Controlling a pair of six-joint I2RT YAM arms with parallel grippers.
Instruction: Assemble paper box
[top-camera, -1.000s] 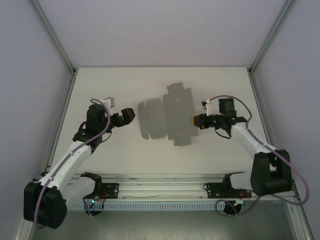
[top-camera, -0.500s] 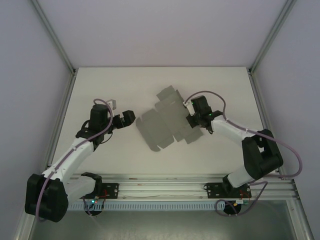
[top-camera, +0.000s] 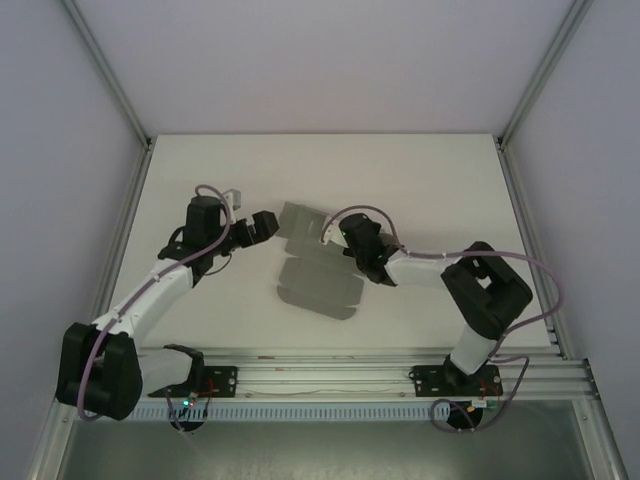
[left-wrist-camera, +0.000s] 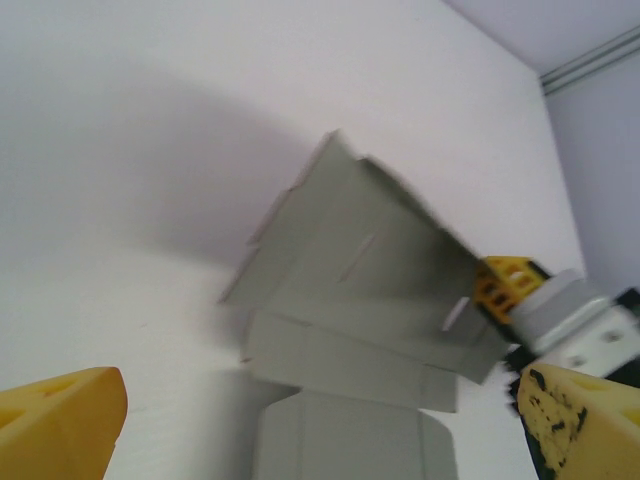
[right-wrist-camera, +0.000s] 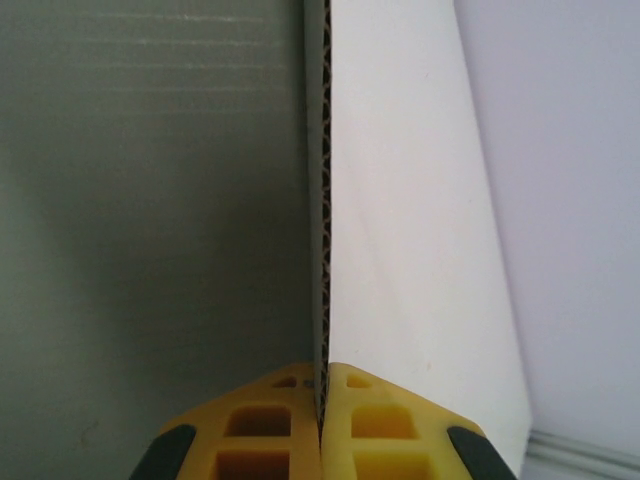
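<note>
**Near edge.** A metal rail (top-camera: 320, 375) carries the bases of both arms. The left arm (top-camera: 150, 295) reaches up and inward from its base. The right arm (top-camera: 480, 300) rises from its base and bends back leftward over the white counter (top-camera: 430, 180).

**Middle.** The paper box (top-camera: 318, 288) is a flat grey die-cut sheet with flaps, not yet folded into a box. It sits about the centre of the counter, a little left of the midline, between the two pincers. Its nearer panels rest on the counter. In the left wrist view its farther panels are tilted up off the surface and throw a shadow on the counter behind them.

The right pincer (right-wrist-camera: 322, 395) is closed on the sheet's right-hand side. In the right wrist view its yellow fingers (right-wrist-camera: 380, 420) press together with the corrugated edge of the cardboard clamped between them.

The left pincer (top-camera: 266, 224) hangs just beside the sheet's far left corner, spread wide and holding nothing. In the left wrist view its fingers stand at either side, with a flap of the sheet lying between them. Neither finger touches the cardboard in that view.

**Far.** The counter runs on to a pale back wall (top-camera: 320, 60), with slanting metal frame posts (top-camera: 105, 70) at either side.
</note>
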